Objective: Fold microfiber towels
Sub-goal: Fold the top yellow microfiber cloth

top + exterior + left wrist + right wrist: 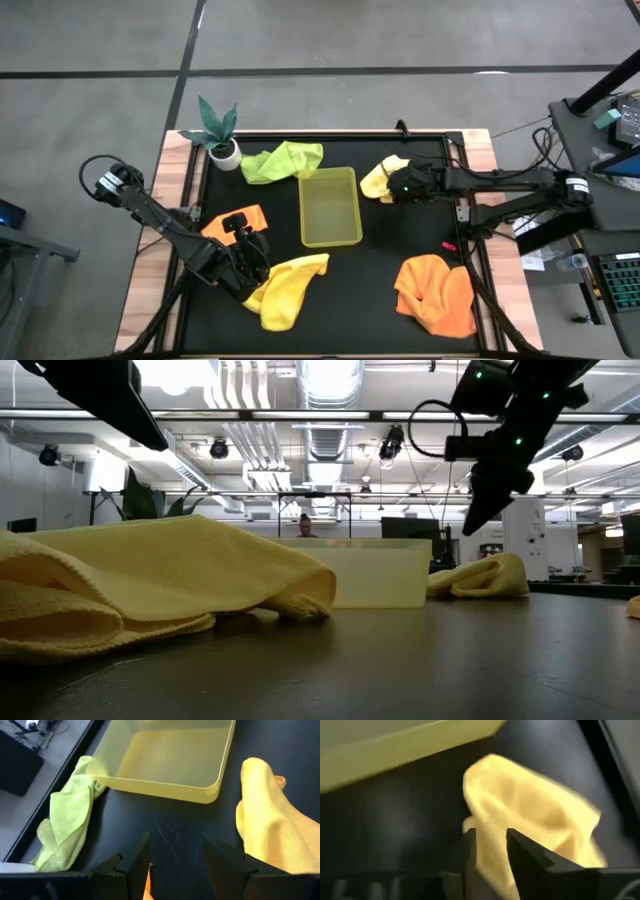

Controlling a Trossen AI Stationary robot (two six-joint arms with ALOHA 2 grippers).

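Several microfiber towels lie crumpled on the black table top: a green one point(282, 160) at the far left, a pale yellow one point(383, 176) beyond the tray's right side, a pale yellow one point(285, 288) near the front, an orange one point(238, 218) at the left, and an orange one point(435, 292) at the front right. My left gripper point(175, 856) hangs open above the table beside the left orange towel, pointing toward the tray. My right gripper point(490, 845) hovers over the far pale yellow towel point(530, 815), fingers a little apart, clear of it in the low view point(472, 520).
A yellow-green plastic tray point(330, 236) stands in the table's middle. A potted plant point(222, 140) stands at the far left corner. A black frame point(172, 230) borders the black table top. A person point(305, 525) shows far off in the room behind.
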